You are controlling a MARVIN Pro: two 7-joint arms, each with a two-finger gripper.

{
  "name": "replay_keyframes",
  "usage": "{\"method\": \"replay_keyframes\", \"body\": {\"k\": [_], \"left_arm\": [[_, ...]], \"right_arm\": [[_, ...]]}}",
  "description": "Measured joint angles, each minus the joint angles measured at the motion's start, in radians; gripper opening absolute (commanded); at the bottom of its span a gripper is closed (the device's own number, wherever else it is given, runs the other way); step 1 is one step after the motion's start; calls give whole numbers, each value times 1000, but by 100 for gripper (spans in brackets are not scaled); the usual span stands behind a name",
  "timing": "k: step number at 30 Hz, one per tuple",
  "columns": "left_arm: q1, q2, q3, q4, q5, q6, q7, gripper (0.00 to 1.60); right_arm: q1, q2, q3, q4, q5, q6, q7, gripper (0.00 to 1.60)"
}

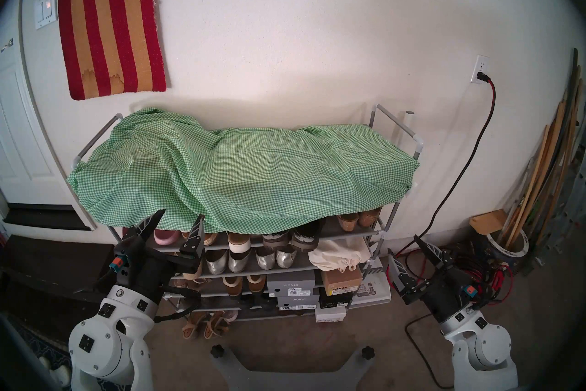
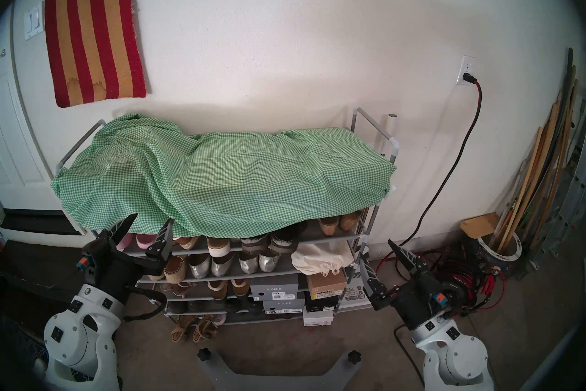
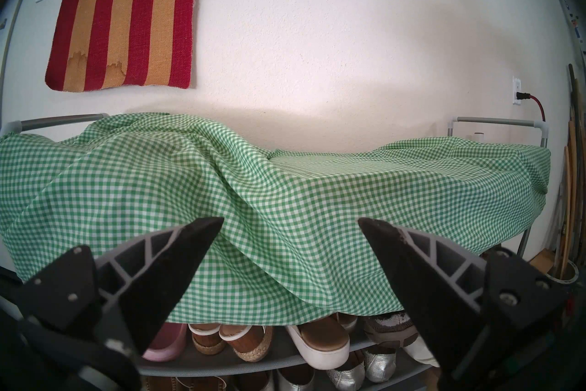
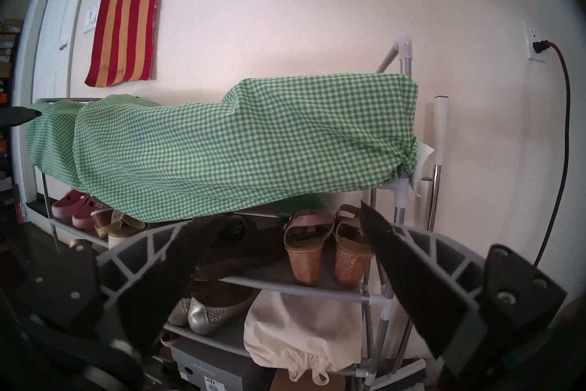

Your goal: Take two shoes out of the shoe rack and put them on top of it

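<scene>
At your far left, the left gripper (image 1: 179,230) sits level, jaws spread wide, nothing between them. Straight ahead of those jaws hangs the front drape of the gingham cloth (image 1: 241,171), not touching. Below the jaw line, first shelf: pink clogs (image 1: 166,237), then tan espadrilles (image 3: 234,341), then a white-soled slide (image 1: 238,242).

Right of the left jaws, and well apart from them, you've got the two shoes (image 1: 290,238): dark brown clogs, pale worn heels facing out, side by side on the first shelf under the cloth's sagging hem. Uppers are mostly hidden by the hem. Silver flats (image 1: 250,260) sit one shelf lower.

Shoe rack (image 1: 377,231) top is covered by the cloth; no shoe on it yet.

Further right, cork wedge sandals (image 4: 329,250) stand at the shelf's right end, a cream drawstring bag (image 1: 337,255) under them.

Far right, the right gripper (image 1: 409,257) is outside the rack's right post, jaws wide, empty. In your right wrist view the brown clogs lie behind the left finger, and the wedges lie between the two jaws, well ahead of them.
</scene>
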Motion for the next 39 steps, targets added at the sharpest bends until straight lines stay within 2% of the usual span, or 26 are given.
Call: {"method": "replay_keyframes", "body": {"k": [4, 8, 16, 24, 28, 39], "left_arm": [[0, 0, 0, 0, 0, 0, 0, 160], [0, 0, 0, 0, 0, 0, 0, 160], [0, 0, 0, 0, 0, 0, 0, 160], [0, -1, 0, 0, 0, 0, 0, 160], [0, -1, 0, 0, 0, 0, 0, 160], [0, -1, 0, 0, 0, 0, 0, 160]], "right_arm": [[33, 42, 27, 2, 30, 51, 47, 160], [76, 87, 14, 9, 38, 93, 61, 160], [174, 157, -97, 14, 36, 179, 54, 160], [270, 179, -236, 69, -29, 256, 42, 160], [296, 191, -285, 89, -60, 278, 58, 160], [348, 226, -368, 133, -178, 255, 95, 160]]}}
